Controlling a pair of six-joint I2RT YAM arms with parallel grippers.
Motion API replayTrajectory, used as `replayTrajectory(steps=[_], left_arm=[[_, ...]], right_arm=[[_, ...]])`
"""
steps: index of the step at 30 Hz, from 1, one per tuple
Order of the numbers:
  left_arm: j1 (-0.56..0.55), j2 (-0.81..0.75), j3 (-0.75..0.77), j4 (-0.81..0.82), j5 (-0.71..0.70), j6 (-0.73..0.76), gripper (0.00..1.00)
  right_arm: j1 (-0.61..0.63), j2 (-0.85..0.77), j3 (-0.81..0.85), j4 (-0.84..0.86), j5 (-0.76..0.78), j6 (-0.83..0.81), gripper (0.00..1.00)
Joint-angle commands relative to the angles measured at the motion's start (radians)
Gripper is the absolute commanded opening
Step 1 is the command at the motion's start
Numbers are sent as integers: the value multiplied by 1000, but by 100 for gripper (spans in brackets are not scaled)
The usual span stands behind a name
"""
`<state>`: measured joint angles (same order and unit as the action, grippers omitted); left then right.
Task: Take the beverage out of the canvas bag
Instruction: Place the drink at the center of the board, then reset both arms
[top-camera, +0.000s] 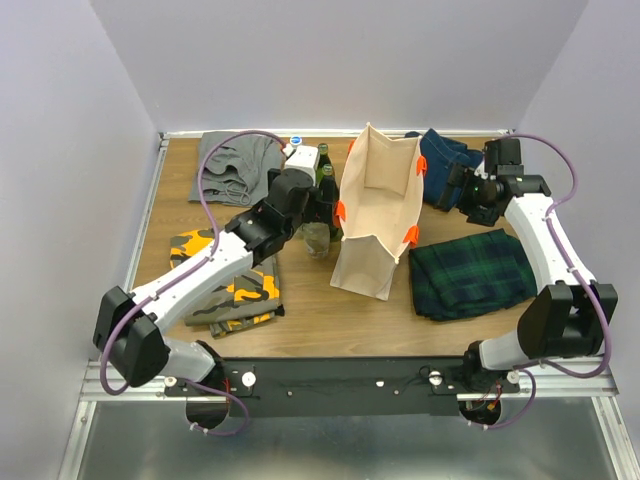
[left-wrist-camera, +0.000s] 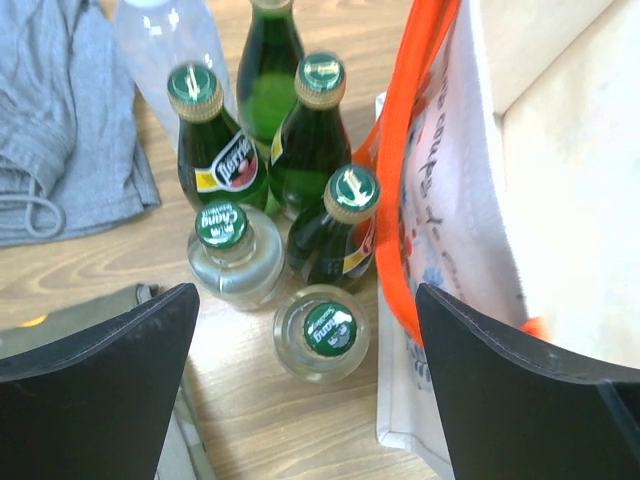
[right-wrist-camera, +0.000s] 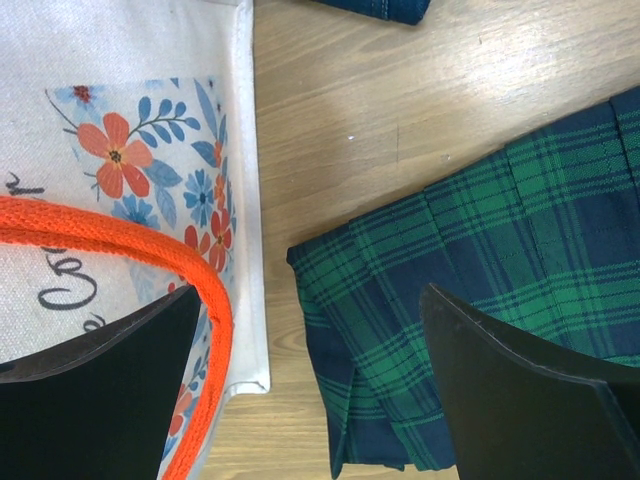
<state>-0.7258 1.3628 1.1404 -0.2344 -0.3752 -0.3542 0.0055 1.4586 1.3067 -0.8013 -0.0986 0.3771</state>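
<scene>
Since these bottles (left-wrist-camera: 310, 150) are glass, heavy, slick and breakable, I'd pinch one at the neck. They're green and clear with green caps, standing on the worktop (left-wrist-camera: 90, 270) right beneath my left tool (left-wrist-camera: 305, 300), whose fingers are spread wide, holding nothing. The floppy cream canvas bag (left-wrist-camera: 470, 200) with orange handles sits just to its right. My right tool (right-wrist-camera: 310, 300) is likewise spread and empty.

Lighting: bright, even, diffuse from overhead.
Soft shadows; highlights on green glass bottles (left-wrist-camera: 310, 160); near black gripper fingers (left-wrist-camera: 95, 390) slightly blurred.
</scene>
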Motion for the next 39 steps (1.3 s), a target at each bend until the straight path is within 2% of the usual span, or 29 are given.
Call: replayTrajectory(steps=[1, 4, 10, 12, 17, 19, 24, 31, 36, 39], left_arm=[[15, -34, 97, -58, 48, 38, 99], [34, -27, 169, -110, 154, 73, 99], [98, -16, 304, -236, 179, 119, 99], [133, -33, 318, -249, 177, 127, 99], [212, -53, 357, -302, 281, 158, 99], [233, -47, 374, -339, 257, 153, 99], [278, -51, 380, -382, 236, 144, 99], [333, -131, 302, -355, 217, 146, 99], [382, -125, 269, -367, 300, 104, 99], [414, -100, 263, -385, 338, 90, 99]], right_arm=[[-1, -37, 5, 5, 16, 3, 100], [-1, -46, 5, 10, 22, 0, 100], [-1, -63, 9, 13, 39, -14, 100], [-1, -78, 0, 27, 42, -18, 100], [-1, -106, -14, 59, 48, -26, 100], [-1, -113, -12, 62, 72, -20, 100], [-1, -130, -17, 77, 169, 3, 100], [-1, -202, -95, 180, 287, -27, 100], [-2, -244, -150, 272, 381, -49, 100], [-1, -270, -173, 332, 477, 3, 100]])
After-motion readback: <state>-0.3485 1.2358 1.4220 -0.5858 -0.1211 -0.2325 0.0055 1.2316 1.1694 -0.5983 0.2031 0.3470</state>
